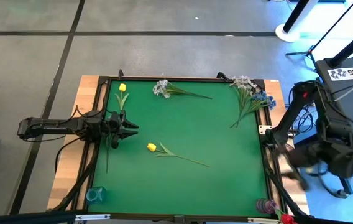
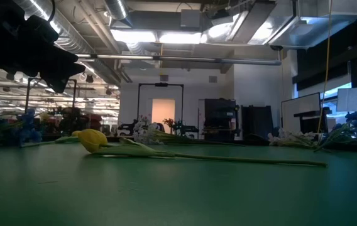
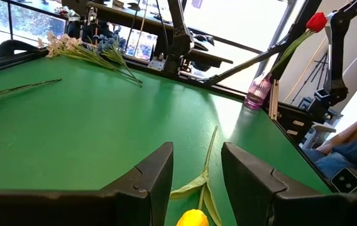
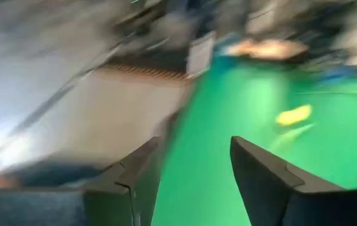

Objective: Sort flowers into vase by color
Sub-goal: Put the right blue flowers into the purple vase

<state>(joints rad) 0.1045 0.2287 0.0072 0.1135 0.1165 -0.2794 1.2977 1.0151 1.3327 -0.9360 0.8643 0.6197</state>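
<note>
A yellow tulip (image 1: 151,147) lies on the green mat, its stem pointing toward the right edge; the low view shows it too (image 2: 92,139). My left gripper (image 1: 128,126) hovers open just left of it, and the bloom (image 3: 194,218) shows just beyond the fingertips (image 3: 197,169). A second yellow tulip (image 1: 122,88) lies by the far left corner. A white spray (image 1: 161,87) and a heap of white and blue sprays (image 1: 249,90) lie along the far edge. A red tulip (image 3: 317,22) stands in a pink vase (image 1: 263,205). My right gripper (image 1: 291,168) is open (image 4: 194,169), off the table's right edge.
A blue vase (image 1: 96,194) stands at the near left corner. A black frame (image 1: 183,79) borders the mat. Stands and cables crowd the floor on the right. A person's leg (image 3: 354,147) shows beyond the near right corner. The middle of the mat (image 1: 201,130) holds the first yellow tulip.
</note>
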